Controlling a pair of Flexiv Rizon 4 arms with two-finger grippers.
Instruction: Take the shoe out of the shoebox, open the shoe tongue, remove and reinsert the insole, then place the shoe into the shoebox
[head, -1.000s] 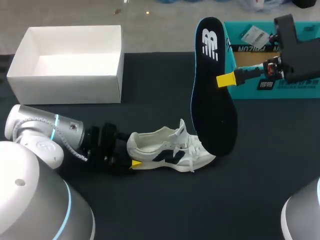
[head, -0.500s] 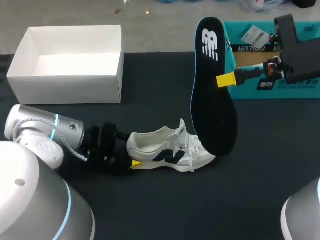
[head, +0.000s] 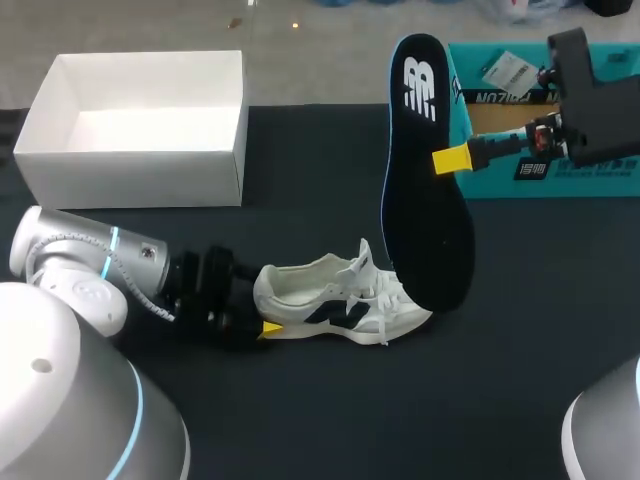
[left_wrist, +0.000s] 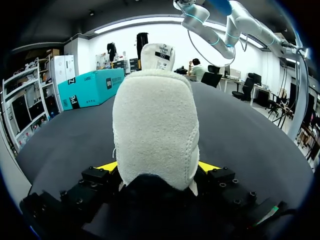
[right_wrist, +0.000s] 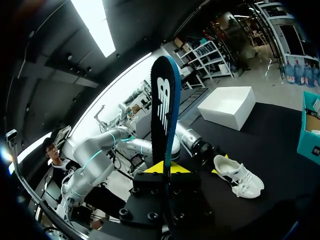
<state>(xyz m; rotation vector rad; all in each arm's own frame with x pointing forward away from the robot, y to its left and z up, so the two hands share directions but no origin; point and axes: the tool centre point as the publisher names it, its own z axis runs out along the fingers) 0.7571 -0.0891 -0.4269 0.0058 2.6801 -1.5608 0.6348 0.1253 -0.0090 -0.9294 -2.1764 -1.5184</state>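
Observation:
The white sneaker (head: 335, 300) lies on its sole on the black table (head: 330, 170), toe to the right. My left gripper (head: 264, 308) is at its heel (left_wrist: 155, 130), a yellow tip against each side, shut on it. My right gripper (head: 452, 160) is shut on the dark insole (head: 425, 180), which hangs upright with its lower end high above the table. In the right wrist view the insole (right_wrist: 162, 115) stands on edge between the fingers of the right gripper (right_wrist: 167, 167), with the sneaker (right_wrist: 240, 180) on the table beyond.
An open white shoebox (head: 145, 165) sits at the back left of the table. A teal box (head: 600, 185) stands at the back right, behind my right arm. Bare black tabletop lies in front of the sneaker.

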